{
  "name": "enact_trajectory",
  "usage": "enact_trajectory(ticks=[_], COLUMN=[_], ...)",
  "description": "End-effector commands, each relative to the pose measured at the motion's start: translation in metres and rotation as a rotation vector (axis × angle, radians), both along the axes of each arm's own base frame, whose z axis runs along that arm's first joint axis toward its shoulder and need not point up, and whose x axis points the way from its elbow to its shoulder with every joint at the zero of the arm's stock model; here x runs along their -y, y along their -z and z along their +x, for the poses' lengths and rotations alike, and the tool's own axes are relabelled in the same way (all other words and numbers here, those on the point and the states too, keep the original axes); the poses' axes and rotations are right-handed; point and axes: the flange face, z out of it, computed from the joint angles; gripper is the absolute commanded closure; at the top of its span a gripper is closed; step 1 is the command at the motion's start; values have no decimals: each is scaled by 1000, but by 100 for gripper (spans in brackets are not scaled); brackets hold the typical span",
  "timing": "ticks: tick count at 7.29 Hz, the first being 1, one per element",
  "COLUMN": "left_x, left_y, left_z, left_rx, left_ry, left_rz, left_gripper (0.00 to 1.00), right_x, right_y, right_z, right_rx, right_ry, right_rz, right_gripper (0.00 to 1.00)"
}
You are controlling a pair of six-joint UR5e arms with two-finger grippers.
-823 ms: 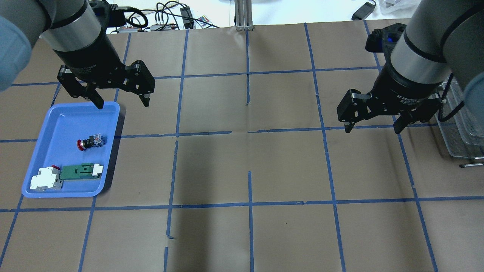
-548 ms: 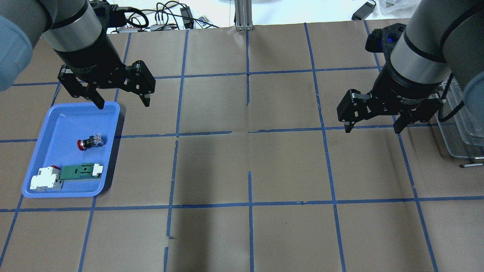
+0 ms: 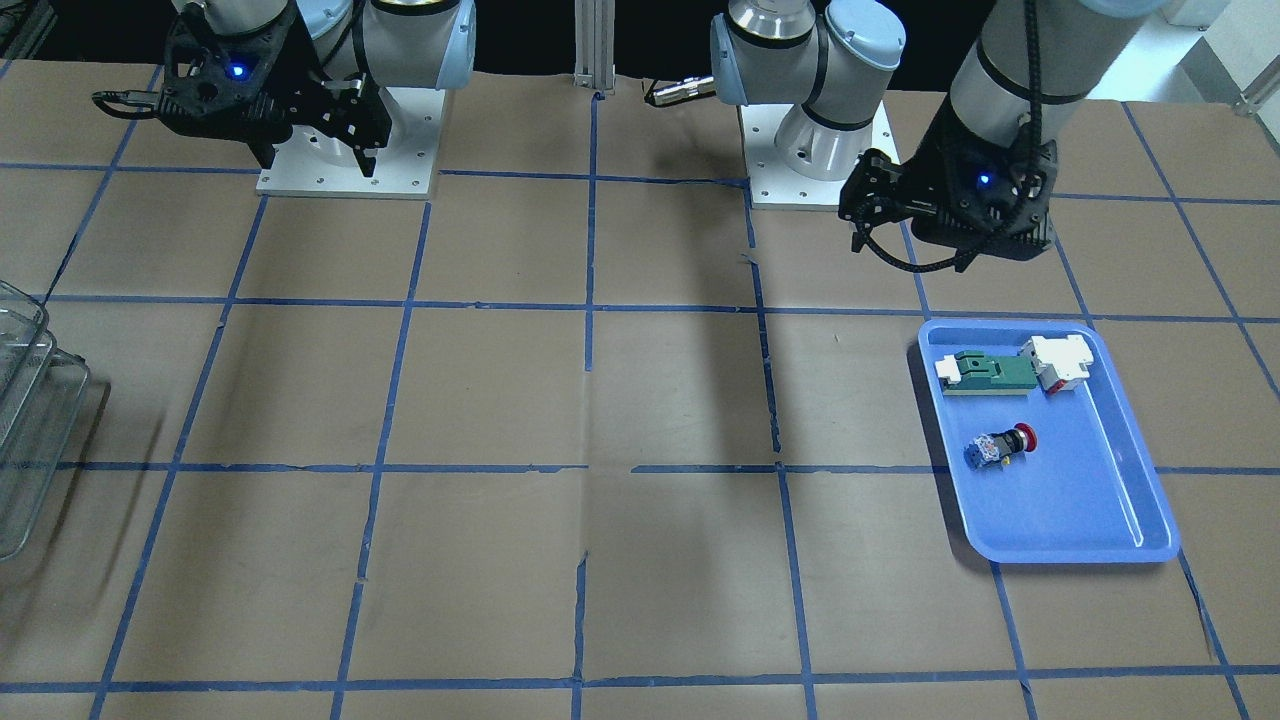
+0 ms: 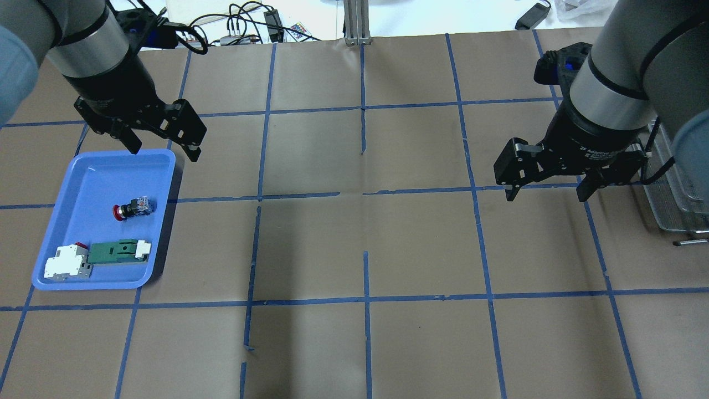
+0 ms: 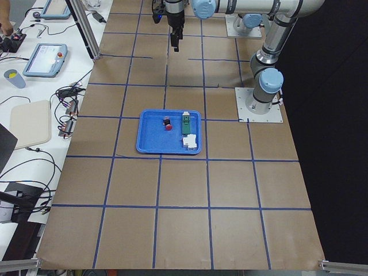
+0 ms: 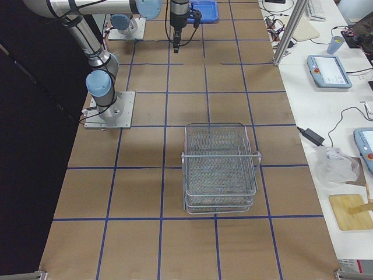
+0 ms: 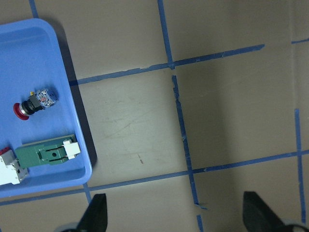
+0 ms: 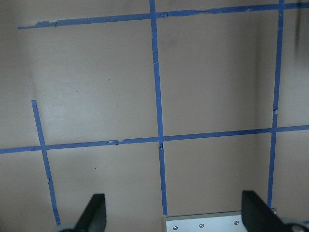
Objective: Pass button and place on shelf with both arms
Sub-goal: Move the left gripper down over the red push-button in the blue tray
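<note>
The button [image 4: 133,208], with its red cap and black collar, lies on its side in the blue tray [image 4: 94,177]; it also shows in the front view [image 3: 1000,447] and the left wrist view [image 7: 36,102]. My left gripper [image 4: 164,151] is open and empty, hovering over bare table right of the tray's near end, well apart from the button. My right gripper [image 4: 546,193] is open and empty above bare table, just left of the shelf [image 4: 678,188]. The shelf, a see-through wire rack, shows whole in the right side view [image 6: 220,169].
A green-and-white flat part [image 4: 116,250] and a white-and-red block [image 4: 66,260] lie at the tray's near end. Cables [image 4: 243,27] lie past the table's far edge. Brown paper with blue tape lines covers the table between the arms.
My left gripper has shifted left, toward the tray, still open. My right gripper has barely moved. The button has not moved.
</note>
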Motion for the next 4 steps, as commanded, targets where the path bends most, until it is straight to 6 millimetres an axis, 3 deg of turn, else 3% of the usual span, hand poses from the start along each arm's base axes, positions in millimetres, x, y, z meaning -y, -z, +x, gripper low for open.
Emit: enact_trajectory(ticks=[1, 4], left_x=[9, 15], left_y=[26, 53], left_z=[73, 159], left_rx=[-58, -169], left_ry=[149, 285], left_rz=[27, 4], left_gripper=[0, 0], right_x=[0, 5], right_y=[3, 0], right_z=[0, -2], right_rx=[-3, -10], right_ry=[6, 104], right_rz=[-6, -37], right_gripper=[0, 0])
